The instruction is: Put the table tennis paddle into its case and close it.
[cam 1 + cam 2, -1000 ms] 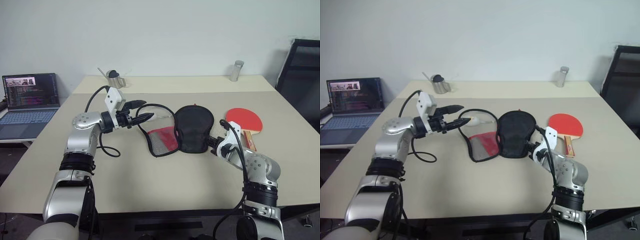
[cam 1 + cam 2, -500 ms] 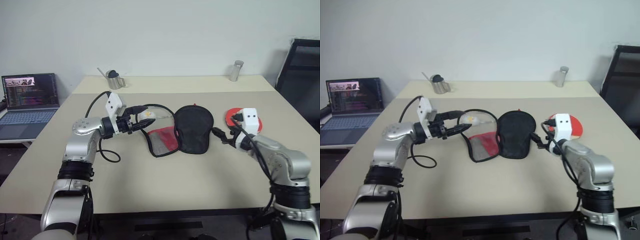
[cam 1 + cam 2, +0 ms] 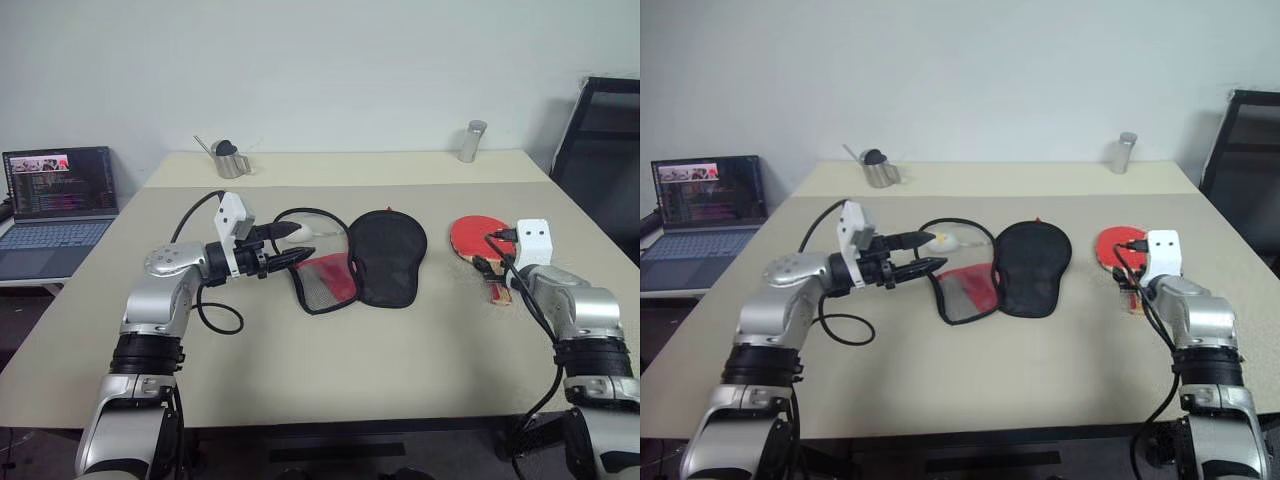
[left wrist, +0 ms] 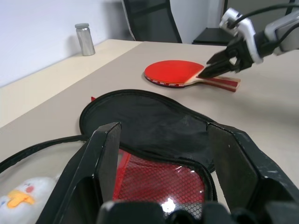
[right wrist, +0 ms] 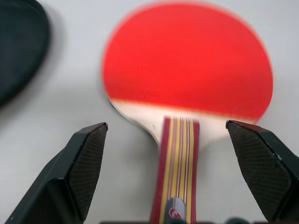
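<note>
Red-rubber table tennis paddle (image 5: 187, 70) is lying flat on table, handle pointing back at R gripper (image 5: 175, 182), whose fingers are spread wide astride it. L gripper (image 3: 290, 247), also spread, is hovering by case (image 3: 385, 255).

1. Our left arm reaches forward and inward, its left claw (image 3: 292, 250) pointing level toward the right, fingers parted and holding nothing.
2. Our right arm is bent at our right side, its right claw (image 3: 490, 268) angled slightly downward, fingers spread wide and empty.
</note>
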You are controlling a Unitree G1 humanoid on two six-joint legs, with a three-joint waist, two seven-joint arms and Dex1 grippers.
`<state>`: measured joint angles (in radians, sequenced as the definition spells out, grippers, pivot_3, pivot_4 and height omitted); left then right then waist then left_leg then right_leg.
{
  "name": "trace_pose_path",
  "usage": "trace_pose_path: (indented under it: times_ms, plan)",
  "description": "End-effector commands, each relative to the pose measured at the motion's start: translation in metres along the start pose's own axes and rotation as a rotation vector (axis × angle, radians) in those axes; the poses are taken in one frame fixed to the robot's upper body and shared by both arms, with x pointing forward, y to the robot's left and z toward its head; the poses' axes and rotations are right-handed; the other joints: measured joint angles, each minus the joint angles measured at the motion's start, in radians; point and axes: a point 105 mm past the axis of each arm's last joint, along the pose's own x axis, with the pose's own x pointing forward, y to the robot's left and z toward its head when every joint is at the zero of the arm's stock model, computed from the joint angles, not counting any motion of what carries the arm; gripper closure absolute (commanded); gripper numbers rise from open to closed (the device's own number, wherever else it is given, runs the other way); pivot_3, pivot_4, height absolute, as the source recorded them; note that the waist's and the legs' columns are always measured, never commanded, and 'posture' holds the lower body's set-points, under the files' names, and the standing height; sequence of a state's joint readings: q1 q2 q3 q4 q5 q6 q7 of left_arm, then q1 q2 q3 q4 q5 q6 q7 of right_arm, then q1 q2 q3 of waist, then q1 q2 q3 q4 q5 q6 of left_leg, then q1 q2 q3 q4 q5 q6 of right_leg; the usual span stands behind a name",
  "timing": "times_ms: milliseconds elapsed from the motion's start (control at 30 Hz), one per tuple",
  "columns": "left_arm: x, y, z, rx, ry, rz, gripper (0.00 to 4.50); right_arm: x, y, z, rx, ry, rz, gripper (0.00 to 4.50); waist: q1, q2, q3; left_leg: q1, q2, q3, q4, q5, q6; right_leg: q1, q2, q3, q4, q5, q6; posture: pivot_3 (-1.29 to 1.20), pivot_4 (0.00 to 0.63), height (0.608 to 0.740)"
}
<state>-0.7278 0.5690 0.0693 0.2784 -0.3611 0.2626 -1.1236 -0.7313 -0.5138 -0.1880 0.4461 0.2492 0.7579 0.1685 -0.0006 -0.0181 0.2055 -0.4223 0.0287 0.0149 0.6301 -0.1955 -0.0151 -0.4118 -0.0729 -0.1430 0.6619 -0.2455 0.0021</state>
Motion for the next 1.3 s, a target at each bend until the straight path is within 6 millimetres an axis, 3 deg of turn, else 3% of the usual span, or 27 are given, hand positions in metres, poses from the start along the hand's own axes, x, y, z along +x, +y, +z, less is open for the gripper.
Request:
trace_pose_path:
  times_ms: [33, 167, 367, 467, 667, 767, 1133, 1300]
  plan:
    - [-0.003, 0.002, 0.019, 0.064, -0.033, 0.006, 1.33, 0.003, -0.012, 0.008, 0.033, -0.033, -0.044, 0.04, 0.0, 0.0, 0.0, 0.0, 0.0, 0.0, 0.0, 0.0, 0.0, 0.0, 0.0, 0.0, 0.0, 0.0, 0.0, 0.0, 0.15, 0.74]
    - [-0.002, 0.002, 0.019, 0.071, -0.033, 0.01, 1.33, 0.01, -0.021, -0.007, 0.058, 0.016, -0.077, 0.04, 0.0, 0.0, 0.0, 0.0, 0.0, 0.0, 0.0, 0.0, 0.0, 0.0, 0.0, 0.0, 0.0, 0.0, 0.0, 0.0, 0.15, 0.74]
    - [-0.002, 0.002, 0.018, 0.079, -0.03, 0.013, 1.33, 0.014, -0.018, -0.012, 0.051, 0.029, -0.063, 0.04, 0.0, 0.0, 0.0, 0.004, 0.0, 0.001, 0.0, 0.0, 0.0, 0.003, 0.0, 0.001, 0.001, 0.0, 0.0, 0.0, 0.15, 0.74]
    - [-0.002, 0.002, 0.018, 0.082, -0.028, 0.012, 1.33, 0.016, -0.008, -0.012, -0.011, 0.036, -0.023, 0.64, 0.0, 0.0, 0.0, 0.005, 0.0, 0.001, 0.0, 0.0, 0.0, 0.004, 0.0, 0.002, 0.001, 0.0, 0.0, 0.0, 0.15, 0.74]
    - [-0.001, 0.004, 0.018, 0.09, -0.025, 0.014, 1.33, 0.015, 0.005, -0.018, -0.103, 0.088, 0.039, 2.78, -0.002, -0.001, -0.001, 0.007, 0.001, 0.004, 0.0, 0.0, 0.0, 0.004, 0.001, 0.008, 0.001, 0.0, 0.0, 0.0, 0.15, 0.74]
    - [-0.001, 0.005, 0.018, 0.095, -0.025, 0.015, 1.33, 0.015, 0.006, -0.022, -0.135, 0.132, 0.065, 3.34, -0.001, -0.002, -0.001, 0.007, 0.001, 0.005, 0.0, 0.0, 0.0, 0.004, 0.001, 0.01, 0.001, 0.001, 0.0, 0.0, 0.15, 0.74]
    - [-0.003, 0.006, 0.016, 0.101, -0.019, 0.016, 1.33, 0.018, -0.001, -0.028, -0.126, 0.211, 0.107, 3.37, -0.002, -0.003, -0.002, 0.008, 0.001, 0.013, 0.0, 0.0, 0.001, 0.002, 0.001, 0.019, 0.001, 0.002, 0.0, 0.0, 0.15, 0.74]
    - [-0.012, 0.008, 0.015, 0.094, 0.001, 0.017, 1.33, 0.012, -0.005, -0.015, -0.127, 0.217, 0.161, 3.37, -0.001, -0.003, -0.002, 0.009, 0.001, 0.013, 0.0, 0.0, 0.001, 0.001, 0.001, 0.019, 0.001, 0.002, 0.0, 0.0, 0.15, 0.74]
